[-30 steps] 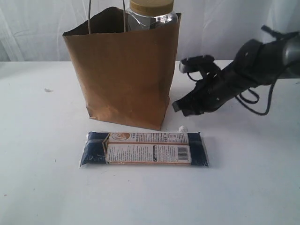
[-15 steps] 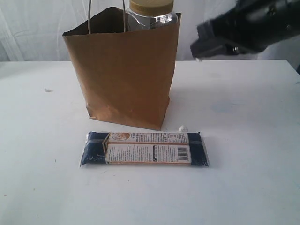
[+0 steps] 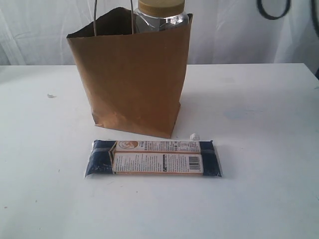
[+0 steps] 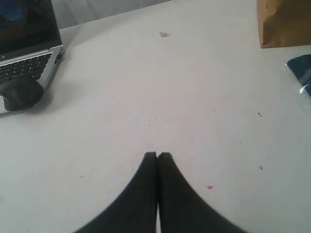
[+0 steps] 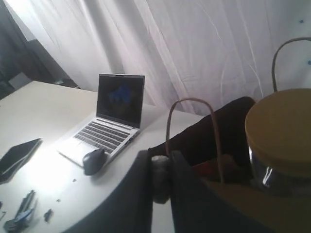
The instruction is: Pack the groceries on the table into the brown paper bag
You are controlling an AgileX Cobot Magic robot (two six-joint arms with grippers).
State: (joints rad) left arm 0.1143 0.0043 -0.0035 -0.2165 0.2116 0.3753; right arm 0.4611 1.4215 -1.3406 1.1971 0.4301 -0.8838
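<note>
Nearest the camera, the long navy-orange packet (image 3: 153, 158) is lying flat on the table (image 3: 269, 149), label side up, with a tiny white scrap (image 3: 194, 136) sitting just behind it, toward its right end. Right behind that, the brown paper bag (image 3: 132, 79) is standing upright, and the clear jar with the mustard-yellow lid (image 3: 160, 15) is poking out of its top on the right side. The right gripper (image 5: 159, 158) is hanging over the bag beside the jar, pinching a small pale object (image 5: 159, 179) I can't identify. The left gripper (image 4: 157, 155) is hovering over bare table with its fingers pressed together, holding nothing. A laptop (image 5: 114, 116) and mouse (image 5: 94, 160) are sitting farther off.
</note>
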